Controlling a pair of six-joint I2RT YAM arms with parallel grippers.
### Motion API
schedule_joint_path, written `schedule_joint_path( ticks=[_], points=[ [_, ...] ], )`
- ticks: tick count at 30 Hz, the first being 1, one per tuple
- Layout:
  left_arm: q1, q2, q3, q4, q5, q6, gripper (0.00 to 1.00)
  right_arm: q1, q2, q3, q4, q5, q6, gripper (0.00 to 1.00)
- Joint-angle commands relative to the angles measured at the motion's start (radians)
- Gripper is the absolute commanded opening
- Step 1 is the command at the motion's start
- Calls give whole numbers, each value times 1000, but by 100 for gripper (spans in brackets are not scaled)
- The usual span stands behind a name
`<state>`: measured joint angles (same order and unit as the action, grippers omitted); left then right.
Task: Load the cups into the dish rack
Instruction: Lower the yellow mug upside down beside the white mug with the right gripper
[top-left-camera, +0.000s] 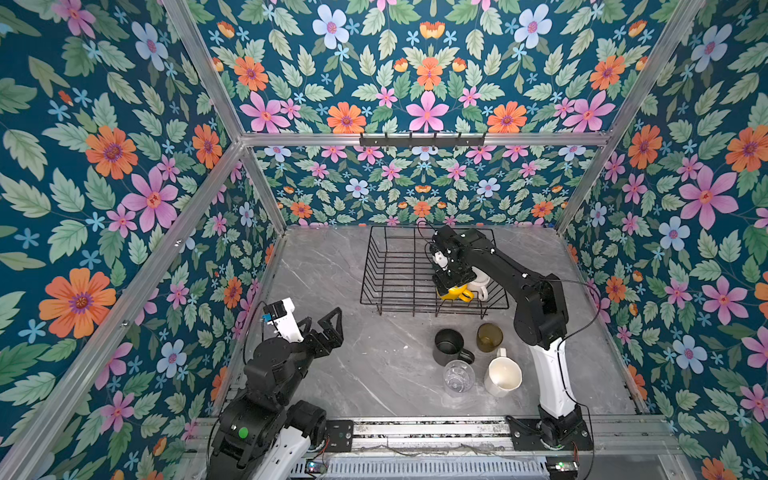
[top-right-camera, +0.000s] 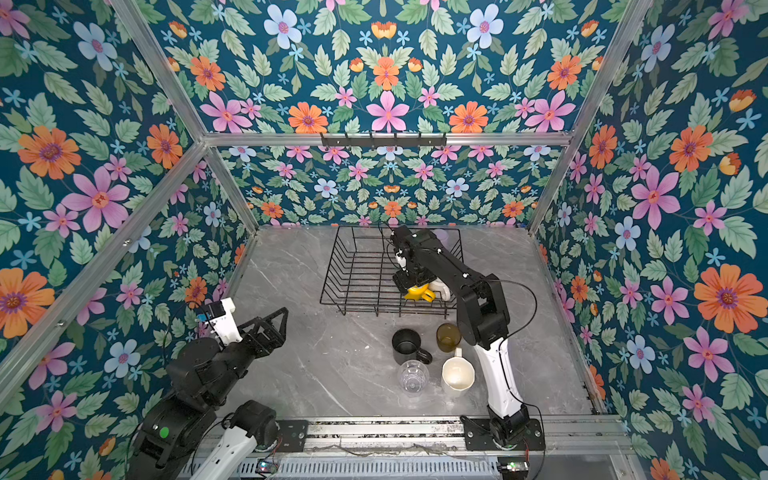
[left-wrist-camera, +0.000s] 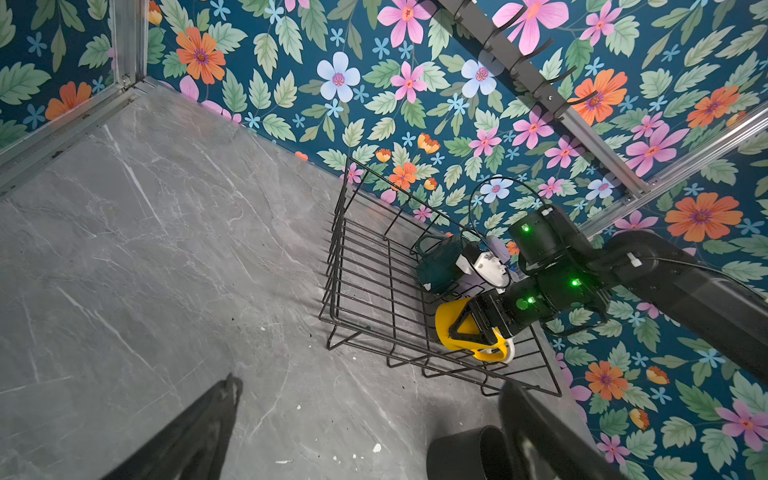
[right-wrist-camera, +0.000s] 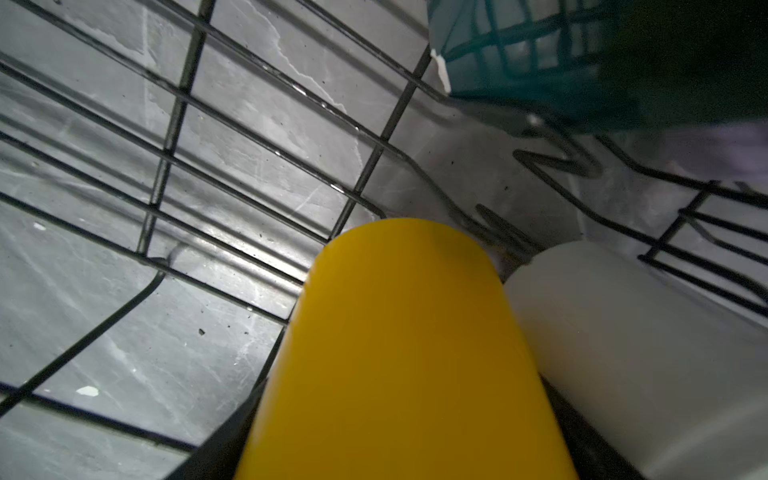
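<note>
Dish rack (top-left-camera: 399, 266): black wire basket at the back centre of the grey marble-look table (top-left-camera: 353, 374) in both top views, under the black hook rail (top-left-camera: 422, 140) on the floral back wall. Right gripper (top-left-camera: 451, 286): reaches down into the rack's lower right corner with its jaws clamped on either side of the yellow mug (top-left-camera: 454, 293), which sits low inside the rack with its handle towards the front wire. White mug (top-left-camera: 481, 286): in the rack, touching the yellow mug on its right side. Dark green mug (left-wrist-camera: 436, 266): in the rack behind the yellow one, seen from the left wrist; the right arm covers it in both top views. Lilac tumbler (top-right-camera: 441, 237): back right of the rack, mostly hidden by that arm. On the table in front of the rack, lower centre-right: black mug (top-left-camera: 449, 347), olive-brown tumbler (top-left-camera: 489, 336), clear glass tumbler (top-left-camera: 459, 376) and cream mug (top-left-camera: 503, 376), all upright and close together beside the right arm's white link. Left gripper (top-left-camera: 323, 320): lower left, jaws spread wide, empty, well apart from rack and cups.
</note>
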<state>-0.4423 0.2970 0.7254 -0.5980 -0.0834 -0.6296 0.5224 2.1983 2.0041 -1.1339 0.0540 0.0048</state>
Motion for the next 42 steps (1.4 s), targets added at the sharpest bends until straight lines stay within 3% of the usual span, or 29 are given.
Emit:
schedule_joint_path(
  ticks=[1,5,10,21,35,42],
  points=[
    [0,1,2,5,-12,6,100,1,-3,9,-17,-8,11,41],
    [1,-2,2,1,-13,4,100,0,-7,6,-13,-22,11,63],
    [0,-7,0,-3,-16,1,100,1,-16,-2,-8,-28,11,72],
    [1,-18,-1,-11,-24,-2,100,0,-24,-15,-7,-33,11,85],
    [1,-27,-4,-14,-29,-7,100,0,-37,-14,-5,-38,12,89],
    [0,-33,-7,-13,-33,-8,100,0,-121,-26,8,-56,28,89]
  ],
)
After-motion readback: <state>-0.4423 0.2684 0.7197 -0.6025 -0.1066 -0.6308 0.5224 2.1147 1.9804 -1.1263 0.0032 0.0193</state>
